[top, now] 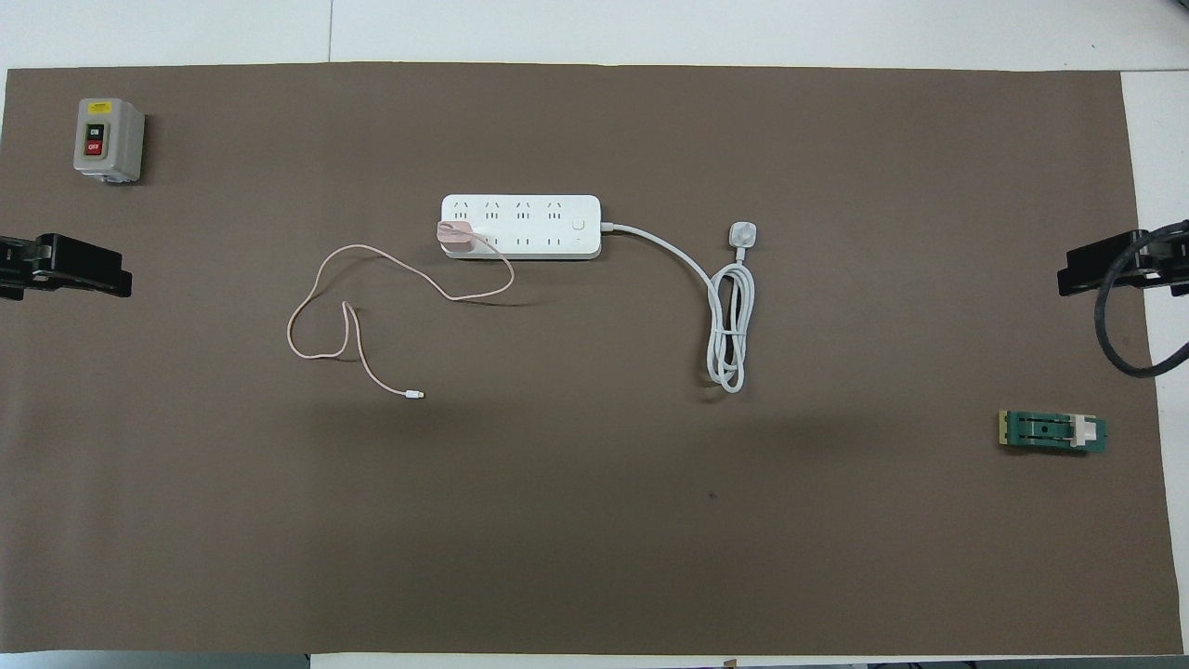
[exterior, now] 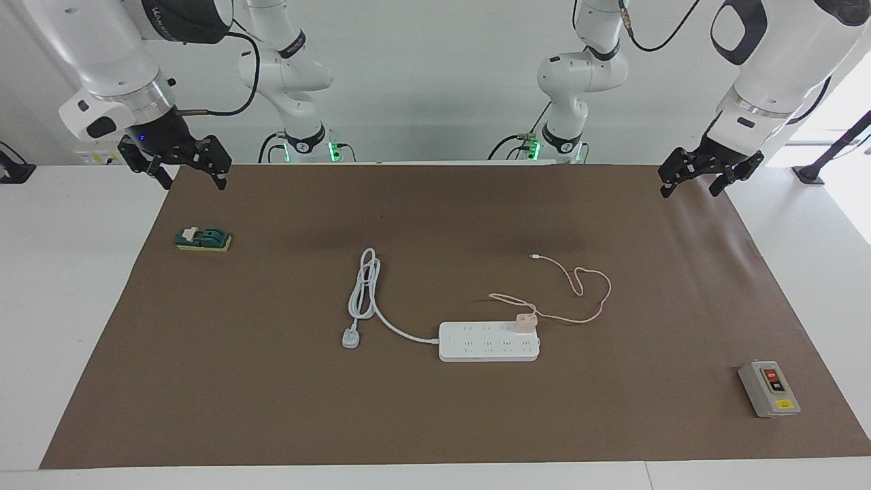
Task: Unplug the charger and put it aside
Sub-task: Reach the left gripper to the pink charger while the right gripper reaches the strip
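The pale pink charger [exterior: 525,321] [top: 455,237] is plugged into the white power strip [exterior: 488,341] [top: 520,226], at the strip's end toward the left arm, in the socket row nearer the robots. Its thin pink cable [exterior: 592,292] [top: 320,307] loops over the mat toward the robots and ends in a tiny connector [exterior: 534,256] [top: 415,395]. My left gripper [exterior: 693,189] [top: 93,269] hangs open over the mat's edge at the left arm's end, holding nothing. Above the mat's edge at the right arm's end, my right gripper [exterior: 192,182] [top: 1105,269] is open and holds nothing too.
The strip's thick white cord coils toward the right arm's end and ends in a white three-pin plug [exterior: 350,338] [top: 744,232]. A grey switch box [exterior: 769,388] [top: 109,139] sits farther out at the left arm's end. A green knife switch [exterior: 203,239] [top: 1052,432] lies near the right arm.
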### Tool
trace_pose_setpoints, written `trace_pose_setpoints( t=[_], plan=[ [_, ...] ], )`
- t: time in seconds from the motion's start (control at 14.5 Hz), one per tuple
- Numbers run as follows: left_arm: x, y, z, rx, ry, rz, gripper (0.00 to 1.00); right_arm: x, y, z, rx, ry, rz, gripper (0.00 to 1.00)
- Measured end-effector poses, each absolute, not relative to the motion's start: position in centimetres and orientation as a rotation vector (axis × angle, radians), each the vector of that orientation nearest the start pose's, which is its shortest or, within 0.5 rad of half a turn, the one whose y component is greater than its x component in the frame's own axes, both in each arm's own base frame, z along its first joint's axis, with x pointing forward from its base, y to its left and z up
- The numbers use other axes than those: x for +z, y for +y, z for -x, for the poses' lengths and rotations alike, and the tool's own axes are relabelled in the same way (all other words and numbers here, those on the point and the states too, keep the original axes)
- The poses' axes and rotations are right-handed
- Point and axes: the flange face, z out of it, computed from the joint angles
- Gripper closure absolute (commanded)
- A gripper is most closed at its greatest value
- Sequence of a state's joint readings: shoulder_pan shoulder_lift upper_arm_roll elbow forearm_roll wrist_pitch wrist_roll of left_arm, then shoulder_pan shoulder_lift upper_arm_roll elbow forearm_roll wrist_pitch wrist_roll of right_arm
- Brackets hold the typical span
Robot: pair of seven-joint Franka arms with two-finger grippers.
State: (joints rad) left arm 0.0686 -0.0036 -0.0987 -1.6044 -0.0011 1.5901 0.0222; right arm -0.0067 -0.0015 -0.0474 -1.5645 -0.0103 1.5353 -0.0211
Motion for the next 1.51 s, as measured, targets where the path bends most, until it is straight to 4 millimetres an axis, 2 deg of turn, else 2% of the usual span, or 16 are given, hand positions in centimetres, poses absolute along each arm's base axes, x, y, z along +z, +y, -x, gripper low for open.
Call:
trace_pose_setpoints(
  t=[0.55, 0.69, 0.83, 1.1, 1.17, 1.31, 1.51],
  plan=[
    [61.3, -1.7, -55.4, 0.015, 0.079, 3.141, 0.00, 62.5, -3.0, -55.0, 0.044, 0.049, 3.150, 0.00],
    [61.3, -1.8, -55.4, 0.014, -0.003, 3.147, 0.00, 62.5, -2.7, -55.0, 0.044, 0.040, 3.149, 0.00],
    [61.5, -2.0, -55.5, 0.007, -0.165, 3.148, 0.00, 62.5, -2.1, -54.9, 0.056, 0.025, 3.149, 0.00],
    [61.5, -4.5, -55.9, 0.002, -0.532, 3.112, 0.00, 62.3, -1.4, -54.7, 0.083, 0.047, 3.144, 0.00],
    [61.4, -5.3, -56.2, -0.008, -0.643, 3.094, 0.00, 62.4, -1.1, -54.7, 0.083, 0.120, 3.141, 0.00],
    [60.7, -7.7, -57.6, -0.054, -0.950, 3.034, 0.00, 62.4, -0.3, -54.7, 0.089, 0.376, 3.093, 0.00],
    [59.0, -11.7, -60.5, -0.066, -1.331, 2.918, 0.00, 62.5, 2.8, -54.6, 0.141, 0.800, 2.913, 0.00]
  ],
)
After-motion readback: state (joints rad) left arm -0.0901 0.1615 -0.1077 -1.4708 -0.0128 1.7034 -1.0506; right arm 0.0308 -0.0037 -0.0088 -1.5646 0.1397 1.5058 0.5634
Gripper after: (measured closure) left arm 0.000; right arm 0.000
